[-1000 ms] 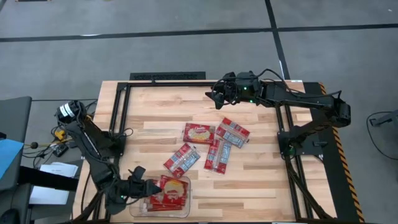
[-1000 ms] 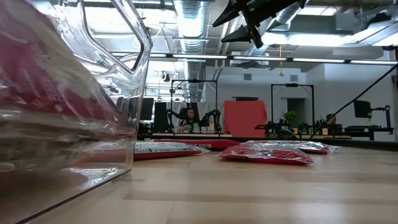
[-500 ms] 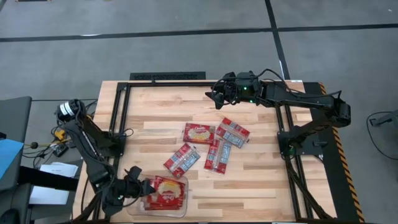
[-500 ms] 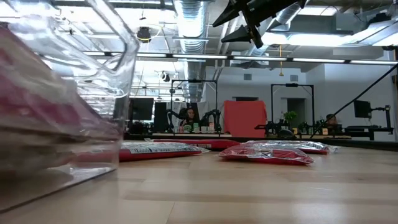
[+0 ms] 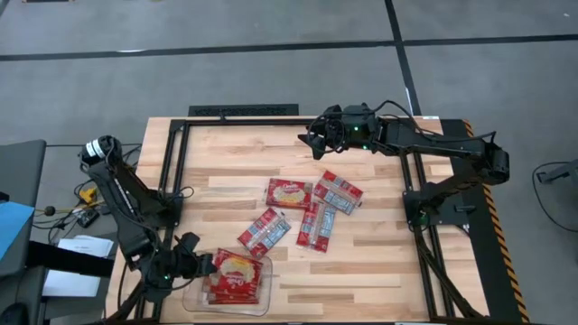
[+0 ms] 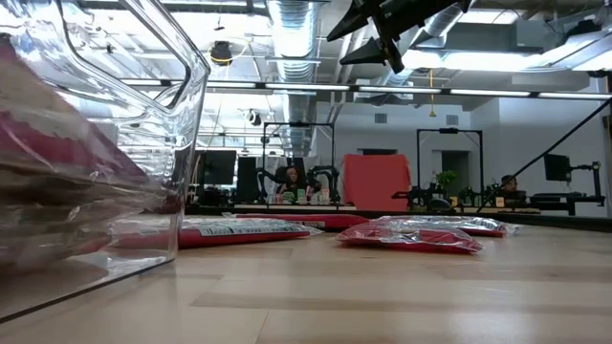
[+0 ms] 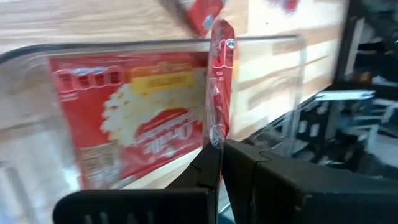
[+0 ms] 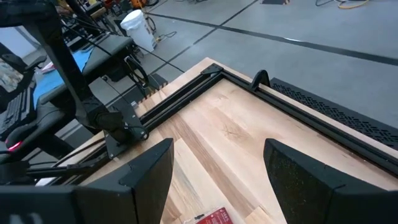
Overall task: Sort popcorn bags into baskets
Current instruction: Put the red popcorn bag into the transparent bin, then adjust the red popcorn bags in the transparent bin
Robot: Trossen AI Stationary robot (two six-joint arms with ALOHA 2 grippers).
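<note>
The clear plastic basket [image 5: 262,305] sits at the table's near left, with red popcorn bags [image 5: 240,276] lying flat inside; its wall fills the left of the low view [image 6: 186,143]. My left gripper [image 5: 191,264] is at the basket's left end, shut on a red bag that stands on edge [image 7: 221,81] beside a flat bag with a popcorn picture [image 7: 137,118]. Several more bags lie flat mid-table [image 5: 288,191], [image 5: 338,191], [image 5: 312,226], [image 5: 265,231]. My right gripper [image 5: 314,143] hangs open above the far edge, away from them. My left gripper pinches a red popcorn bag between its two fingers [image 7: 208,168]. The bag's thin sealed edge [image 7: 217,140] rises straight out from between the fingertips, so the bag stands on edge over the basket. The fingers hide which part they grip, and I cannot tell whether the basket's wall is touched too.
Black frame rails run along the table's far edge [image 8: 211,81] and left side [image 5: 172,171]. Bare wood lies on the table's right half [image 5: 379,253]. People and equipment show in the room beyond [image 6: 292,177].
My left gripper has drawn back toward the table's left edge. The basket has slid a little to the left and turned slightly, and the bags inside have shifted with it. In the low view the basket's wall has moved leftward.
</note>
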